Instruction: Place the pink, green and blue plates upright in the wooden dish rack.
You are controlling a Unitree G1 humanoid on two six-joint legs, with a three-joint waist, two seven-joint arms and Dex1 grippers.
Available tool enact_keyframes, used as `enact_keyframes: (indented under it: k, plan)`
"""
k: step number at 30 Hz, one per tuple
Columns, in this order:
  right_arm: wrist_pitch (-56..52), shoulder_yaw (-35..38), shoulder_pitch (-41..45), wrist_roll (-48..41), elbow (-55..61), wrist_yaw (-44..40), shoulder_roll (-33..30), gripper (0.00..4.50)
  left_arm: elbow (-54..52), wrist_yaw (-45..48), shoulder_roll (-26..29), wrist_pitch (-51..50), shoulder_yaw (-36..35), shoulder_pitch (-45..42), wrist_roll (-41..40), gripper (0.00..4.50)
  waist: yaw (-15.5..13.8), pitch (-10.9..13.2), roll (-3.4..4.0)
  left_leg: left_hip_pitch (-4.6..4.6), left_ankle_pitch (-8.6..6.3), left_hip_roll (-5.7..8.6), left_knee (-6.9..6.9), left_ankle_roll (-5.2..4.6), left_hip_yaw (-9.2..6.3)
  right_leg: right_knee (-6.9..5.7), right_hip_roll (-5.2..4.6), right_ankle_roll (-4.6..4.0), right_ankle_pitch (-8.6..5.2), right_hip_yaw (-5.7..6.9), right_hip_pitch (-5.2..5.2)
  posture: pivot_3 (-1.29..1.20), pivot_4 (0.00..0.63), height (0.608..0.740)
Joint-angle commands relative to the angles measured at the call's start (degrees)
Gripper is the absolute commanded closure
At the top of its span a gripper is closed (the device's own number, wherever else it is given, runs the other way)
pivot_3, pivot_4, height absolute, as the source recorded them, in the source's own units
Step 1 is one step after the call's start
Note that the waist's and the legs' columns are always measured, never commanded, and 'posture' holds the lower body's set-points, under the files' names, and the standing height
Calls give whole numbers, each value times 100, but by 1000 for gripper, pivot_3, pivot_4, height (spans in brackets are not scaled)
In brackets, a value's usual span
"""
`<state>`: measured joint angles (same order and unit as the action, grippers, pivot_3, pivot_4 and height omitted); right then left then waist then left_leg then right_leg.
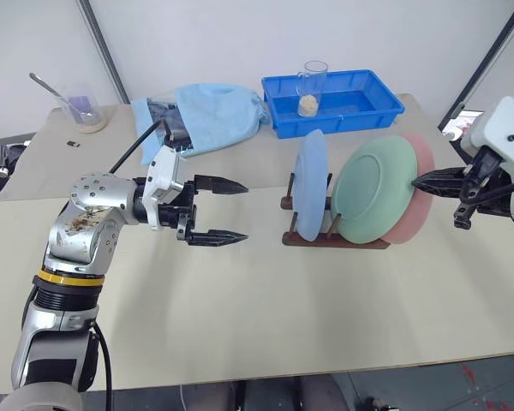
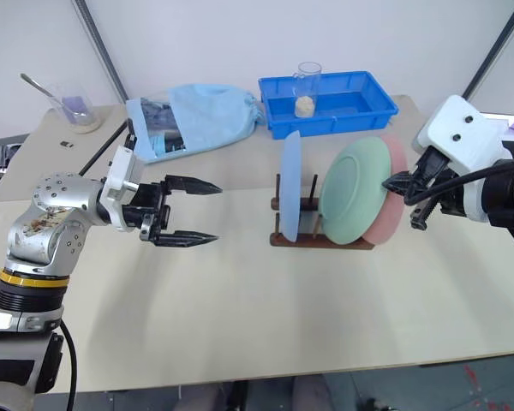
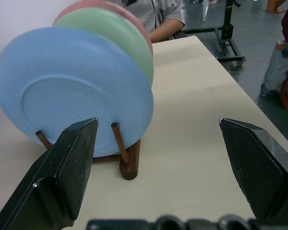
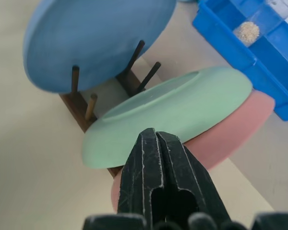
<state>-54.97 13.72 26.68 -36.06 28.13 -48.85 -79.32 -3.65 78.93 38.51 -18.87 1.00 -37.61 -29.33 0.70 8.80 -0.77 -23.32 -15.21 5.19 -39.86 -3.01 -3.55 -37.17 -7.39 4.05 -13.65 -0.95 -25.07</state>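
Beige tabletop (image 1: 240, 325), round blue (image 1: 311, 184), green (image 1: 373, 190) and pink plates (image 1: 415, 201) upright in dark wooden pegged rack (image 1: 325, 238), left gripper (image 1: 231, 210) spread wide and empty, right gripper (image 1: 416, 181) pinched closed beside pink plate

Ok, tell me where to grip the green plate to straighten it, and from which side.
Grip the green plate by its upper rim, coming from above. It leans back against the pink plate at the wooden dish rack, so the top edge stands free, while pegs crowd the bottom and the blue plate stands close in front.
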Motion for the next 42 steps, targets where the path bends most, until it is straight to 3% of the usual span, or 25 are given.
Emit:
enact_keyframes:
  k: [1, 13, 28, 38, 42]
  plan:
    - [379, 84, -22, 336, -84, -203, -213, 4463, -203, -70, 14, 19, -82, -20, -103, 158, -12, 0, 0, 0, 0, 0, 0, 0, 0, 0, 0, 0, 0, 0, 0, 0, 150, 740]
    - [640, 187, -494, 776, -34, -641, -398, 4463, -357, -179, -25, -54, -51, 1, -161, 158, -21, 0, 0, -1, -1, 0, 0, -1, 2, 6, -2, 1, 1, -1, 1, 0, 150, 740]
    - [929, -602, 163, 1055, 42, -532, 90, 4463, -482, -331, -41, -188, -54, -48, -226, 158, -15, 0, 0, -1, 0, 0, 0, 1, 3, 5, -3, 2, 1, -2, 0, 0, 150, 740]
    - [626, -539, 506, 777, 166, -575, 482, 4463, -406, -324, 55, -204, -77, -36, -168, 158, -40, 0, 0, -1, 0, 1, -1, 1, 3, 6, -3, 2, 1, -2, 0, 0, 150, 740]
    - [661, -286, 532, 794, -40, -549, 490, 4463, -243, -374, 402, -330, -17, -19, 129, 158, -37, 0, 0, -1, 0, 0, 0, 1, 3, 5, -3, 2, 1, -2, -1, 0, 150, 740]
